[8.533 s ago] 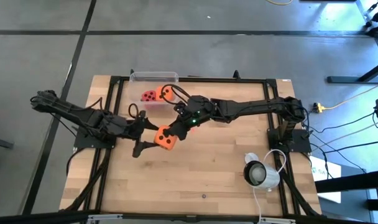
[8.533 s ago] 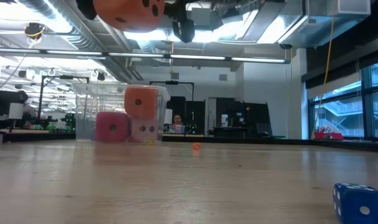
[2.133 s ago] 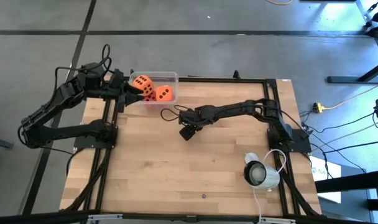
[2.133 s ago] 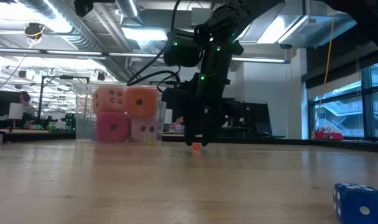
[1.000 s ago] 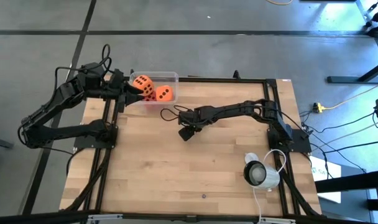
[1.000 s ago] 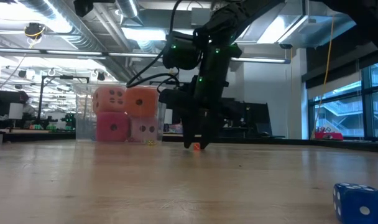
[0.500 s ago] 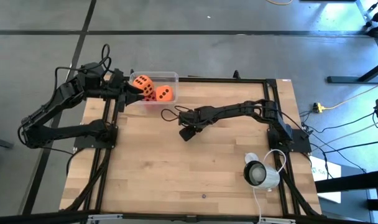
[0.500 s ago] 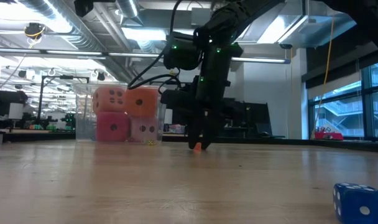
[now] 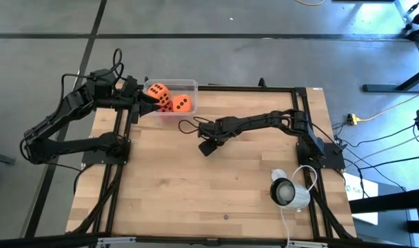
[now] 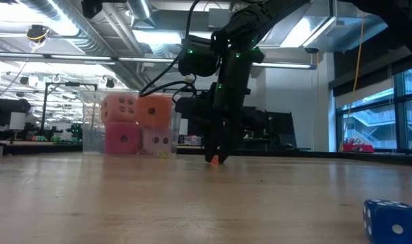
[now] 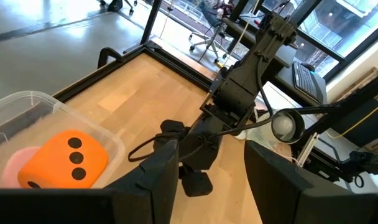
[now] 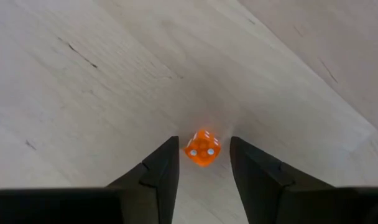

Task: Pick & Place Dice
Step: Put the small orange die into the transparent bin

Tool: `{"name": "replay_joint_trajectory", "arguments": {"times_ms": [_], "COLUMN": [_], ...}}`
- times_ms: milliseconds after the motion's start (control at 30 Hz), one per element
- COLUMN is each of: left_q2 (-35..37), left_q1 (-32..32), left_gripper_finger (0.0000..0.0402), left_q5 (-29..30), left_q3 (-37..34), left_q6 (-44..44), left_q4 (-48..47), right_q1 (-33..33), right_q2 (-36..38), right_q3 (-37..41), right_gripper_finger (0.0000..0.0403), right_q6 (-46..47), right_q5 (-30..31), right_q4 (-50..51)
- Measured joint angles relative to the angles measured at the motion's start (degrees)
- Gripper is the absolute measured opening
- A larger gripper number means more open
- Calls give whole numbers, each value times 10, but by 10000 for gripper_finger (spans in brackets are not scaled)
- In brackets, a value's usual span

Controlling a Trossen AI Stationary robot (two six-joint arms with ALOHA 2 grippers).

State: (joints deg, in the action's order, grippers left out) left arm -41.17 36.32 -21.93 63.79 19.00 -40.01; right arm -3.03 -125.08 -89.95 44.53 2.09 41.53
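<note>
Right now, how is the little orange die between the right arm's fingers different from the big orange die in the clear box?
The little orange die is tiny, the big orange die far larger. The little one has pale pips, the big one dark pips. The little one lies on the bare table between the right gripper fingers; the big one sits in the clear box. Both are orange cubes.

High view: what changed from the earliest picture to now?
A large orange die went from above mid-table into the clear plastic box, left gripper beside it. Right gripper dropped to straddle a tiny orange die, jaws narrowing. Other boxed dice stayed.
</note>
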Motion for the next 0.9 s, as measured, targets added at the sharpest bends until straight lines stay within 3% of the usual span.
{"name": "replay_joint_trajectory", "arguments": {"times_ms": [533,900], "left_q2": [-1,-1], "left_q1": [0,0], "left_gripper_finger": [173,173], "left_q5": [0,0], "left_q3": [0,0], "left_q6": [8,9], "left_q4": [0,0], "right_q1": [-2,-1], "right_q2": [-1,-1], "right_q3": [0,0], "right_gripper_finger": [86,72], "right_q6": [-3,0], "right_q5": [3,0], "right_q4": [-11,-12]}}
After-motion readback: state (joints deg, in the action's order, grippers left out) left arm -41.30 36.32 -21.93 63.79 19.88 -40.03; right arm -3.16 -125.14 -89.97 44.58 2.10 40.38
